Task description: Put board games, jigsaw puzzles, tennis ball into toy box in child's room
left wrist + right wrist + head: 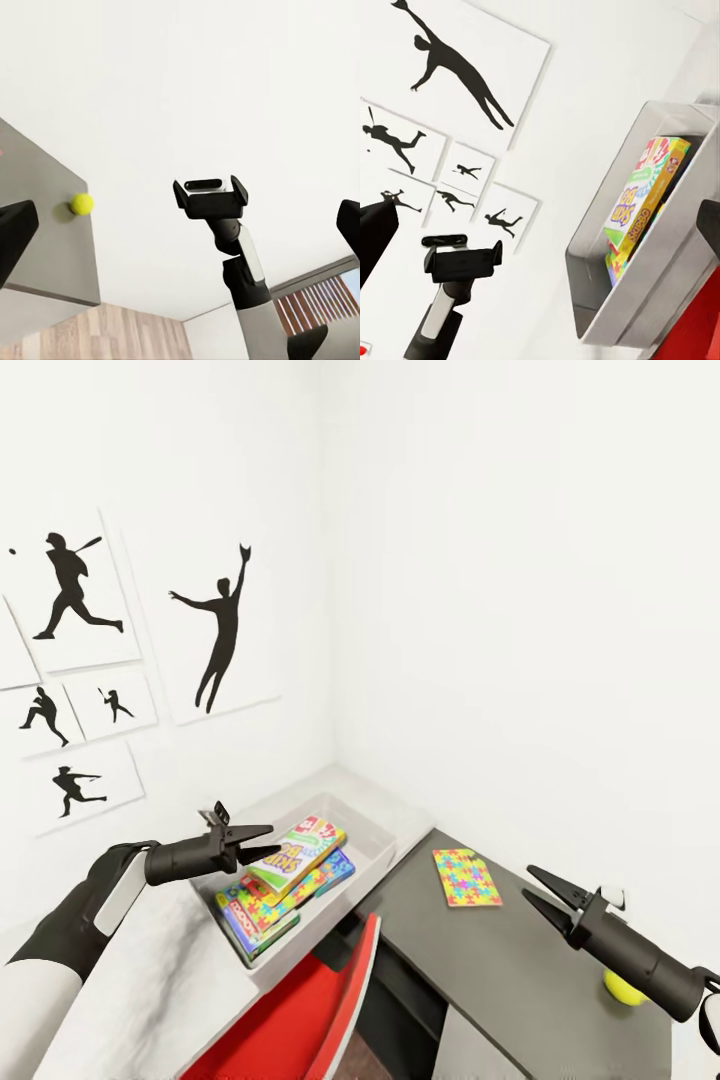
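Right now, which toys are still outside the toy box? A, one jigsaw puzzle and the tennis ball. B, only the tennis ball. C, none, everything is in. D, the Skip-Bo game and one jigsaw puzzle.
A: one jigsaw puzzle lies flat on the dark grey surface right of the toy box, and the tennis ball sits on it near the right gripper, while the Skip-Bo game tops the stack inside.
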`<state>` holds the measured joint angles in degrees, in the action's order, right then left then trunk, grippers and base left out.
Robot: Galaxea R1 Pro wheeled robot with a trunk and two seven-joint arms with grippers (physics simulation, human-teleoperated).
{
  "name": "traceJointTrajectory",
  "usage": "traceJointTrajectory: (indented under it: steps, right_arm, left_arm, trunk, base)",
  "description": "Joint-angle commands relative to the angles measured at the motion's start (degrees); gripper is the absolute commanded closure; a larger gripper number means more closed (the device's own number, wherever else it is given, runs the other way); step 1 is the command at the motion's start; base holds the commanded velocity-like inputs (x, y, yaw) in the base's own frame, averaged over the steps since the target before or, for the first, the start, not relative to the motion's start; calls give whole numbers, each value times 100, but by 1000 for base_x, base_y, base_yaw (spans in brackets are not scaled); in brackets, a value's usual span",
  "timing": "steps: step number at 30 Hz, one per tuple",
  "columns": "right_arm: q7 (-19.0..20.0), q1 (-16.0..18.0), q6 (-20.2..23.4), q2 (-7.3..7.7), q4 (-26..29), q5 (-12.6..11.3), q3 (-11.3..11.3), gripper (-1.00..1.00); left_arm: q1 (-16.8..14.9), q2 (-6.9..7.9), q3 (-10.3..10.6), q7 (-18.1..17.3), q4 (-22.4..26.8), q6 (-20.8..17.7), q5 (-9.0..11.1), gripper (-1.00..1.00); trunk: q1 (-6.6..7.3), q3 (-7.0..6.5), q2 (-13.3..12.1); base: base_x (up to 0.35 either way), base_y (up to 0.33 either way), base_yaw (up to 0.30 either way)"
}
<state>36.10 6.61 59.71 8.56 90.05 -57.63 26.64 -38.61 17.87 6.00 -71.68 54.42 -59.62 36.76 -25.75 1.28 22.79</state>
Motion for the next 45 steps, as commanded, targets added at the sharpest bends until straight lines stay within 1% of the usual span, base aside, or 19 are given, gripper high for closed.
traceJointTrajectory:
  steps: [1, 11, 15, 21, 45]
  right_arm:
    - [39, 7, 29, -8, 14, 31, 8, -100]
    - [72, 7, 29, -19, 39, 24, 8, -100]
    - [73, 7, 29, -20, 42, 24, 8, -100]
    - [73, 7, 29, -22, 39, 24, 8, -100]
    - [74, 7, 29, -22, -28, 66, 8, -100]
  left_arm:
    - [-6, 5, 14, -13, -2, -38, 15, -100]
    - [-6, 1, 22, -13, 18, -38, 15, -100]
    - [-3, 4, 47, -13, 224, -38, 24, -100]
    - [2, 4, 53, -13, 339, -38, 32, -100]
    - [3, 6, 50, -13, 350, -38, 25, -100]
  trunk:
    - [-3, 13, 13]
    - [-3, 11, 13]
    - [-3, 8, 13]
    - [-3, -2, 13]
    - [-3, -50, 13]
  base:
    - [-73, 0, -36]
    - [-58, 9, -5]
    - [-255, 69, -94]
    - [-75, 16, -238]
    - [-2, 0, -276]
